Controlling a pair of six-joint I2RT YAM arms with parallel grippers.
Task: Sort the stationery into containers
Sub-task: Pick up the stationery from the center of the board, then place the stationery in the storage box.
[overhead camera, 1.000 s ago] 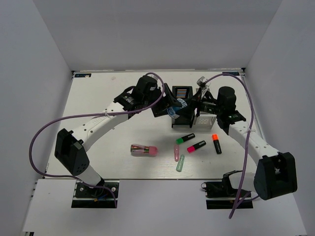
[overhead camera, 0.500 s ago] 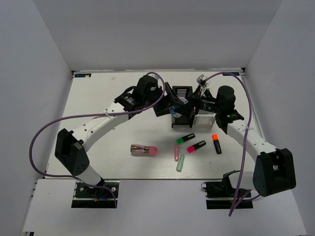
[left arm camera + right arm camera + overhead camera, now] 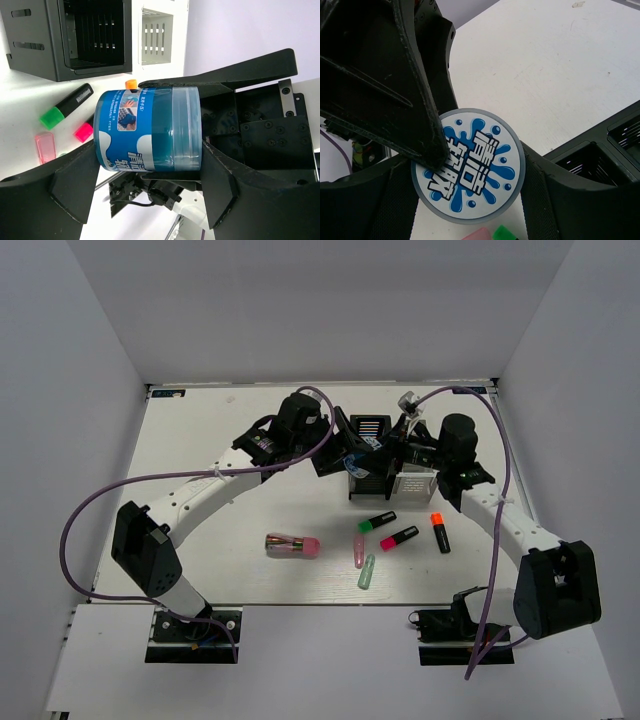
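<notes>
Largely hidden from above, the jar [image 3: 150, 120] is held endwise by the left claw [image 3: 149, 150] near the white, walled bench's [image 3: 190, 430] far edge; it is flanked by the right claw [image 3: 469, 165], grip unclear.

Stretch in from both sides, wrists meeting over the far middle of the surface [image 3: 220, 530]. Pinches a blue-white jar [image 3: 160, 132] in the left tool [image 3: 120, 120]. Brackets its lid end with the spread fingers of the right tool [image 3: 470, 160], touching or not unclear.
</notes>
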